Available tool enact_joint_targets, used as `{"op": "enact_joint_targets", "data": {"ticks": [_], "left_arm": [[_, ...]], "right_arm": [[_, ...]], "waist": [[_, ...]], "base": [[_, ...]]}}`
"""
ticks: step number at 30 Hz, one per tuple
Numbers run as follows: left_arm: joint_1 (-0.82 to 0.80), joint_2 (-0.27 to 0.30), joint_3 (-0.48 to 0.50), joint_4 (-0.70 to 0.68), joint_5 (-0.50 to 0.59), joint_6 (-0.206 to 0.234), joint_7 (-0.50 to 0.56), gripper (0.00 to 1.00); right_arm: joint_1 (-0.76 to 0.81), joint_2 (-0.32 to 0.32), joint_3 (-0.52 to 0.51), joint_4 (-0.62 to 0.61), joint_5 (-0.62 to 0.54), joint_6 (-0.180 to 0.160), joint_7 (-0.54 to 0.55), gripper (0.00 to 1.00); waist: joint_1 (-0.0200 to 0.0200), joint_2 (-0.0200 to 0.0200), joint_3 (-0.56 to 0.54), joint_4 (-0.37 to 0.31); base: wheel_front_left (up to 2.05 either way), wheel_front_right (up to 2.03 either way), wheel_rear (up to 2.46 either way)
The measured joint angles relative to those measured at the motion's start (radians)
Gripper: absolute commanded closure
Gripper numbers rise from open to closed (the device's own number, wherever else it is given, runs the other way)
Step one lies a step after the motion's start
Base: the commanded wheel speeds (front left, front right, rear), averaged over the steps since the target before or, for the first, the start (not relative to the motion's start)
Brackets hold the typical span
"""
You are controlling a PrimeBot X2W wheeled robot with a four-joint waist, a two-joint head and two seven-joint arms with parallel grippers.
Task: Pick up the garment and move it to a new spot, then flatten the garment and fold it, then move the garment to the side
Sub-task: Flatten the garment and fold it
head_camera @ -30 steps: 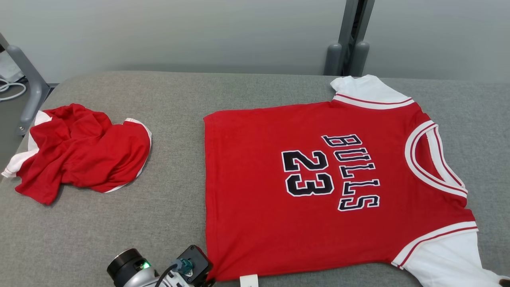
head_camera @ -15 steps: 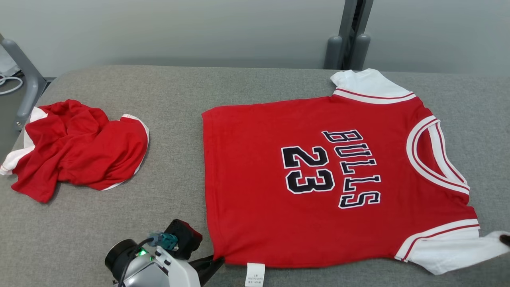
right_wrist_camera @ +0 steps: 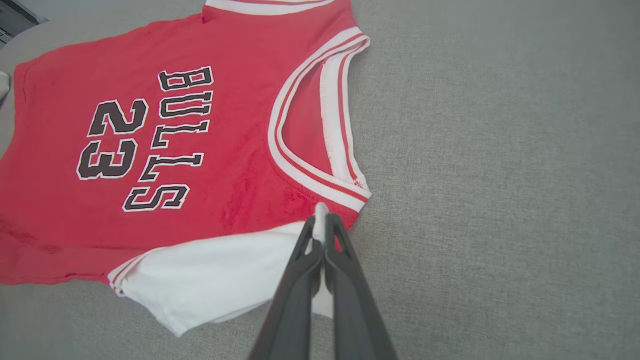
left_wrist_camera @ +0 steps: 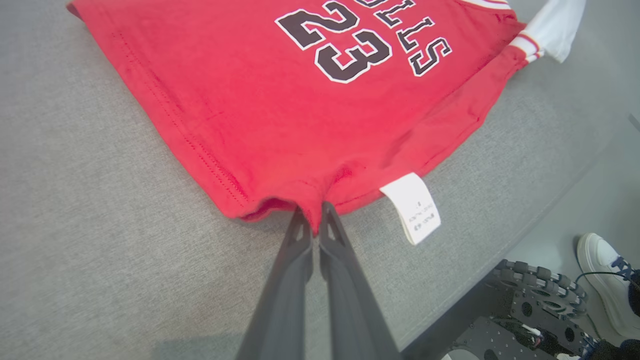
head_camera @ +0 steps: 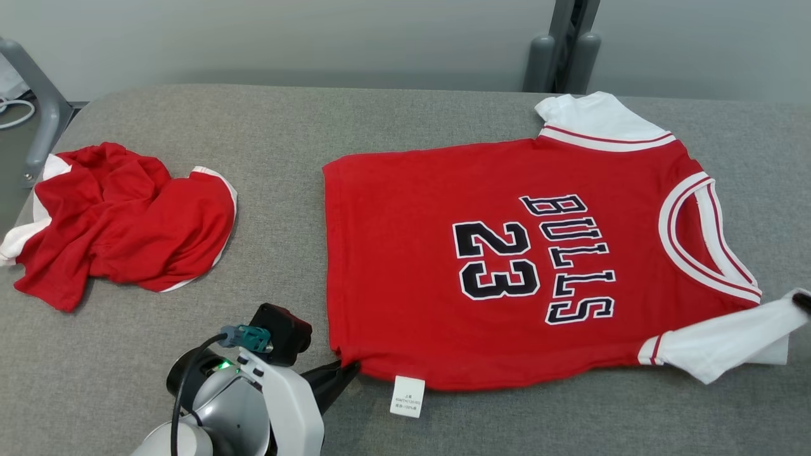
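Two red garments: flat jersey (head_camera: 507,266), crumpled heap (head_camera: 127,221). One care label (head_camera: 407,396). One shoe (left_wrist_camera: 602,280).

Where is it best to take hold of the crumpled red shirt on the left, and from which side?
Likely the raised folds in the middle of the shirt, from straight above: it lies bunched, with edges flat on the grey table.

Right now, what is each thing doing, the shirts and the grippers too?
Jersey, spread flat, number side up.
Crumpled shirt, bunched in a heap, untouched.
Left gripper, shut on the jersey's hem.
Right gripper, shut on the jersey's white sleeve.
Label, sticking out past the hem.
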Motion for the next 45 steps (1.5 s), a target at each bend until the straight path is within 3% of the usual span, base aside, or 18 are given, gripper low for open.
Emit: {"op": "enact_joint_targets", "data": {"ticks": [25,45], "left_arm": [[-0.165,-0.185,0.067,0.255,0.001,0.072,-0.178,1.0],[-0.229,-0.266,0.048,0.422,0.021,0.063,-0.289,1.0]], "right_arm": [[-0.23,0.092,0.029,0.119,-0.158,0.0,-0.104,1.0],[-0.323,0.1,0.104,0.185,-0.203,0.0,-0.255,1.0]], "waist": [[0.0,0.0,0.113,0.02],[0.0,0.0,0.163,0.055]], "base": [[0.0,0.0,0.0],[0.0,0.0,0.0]]}}
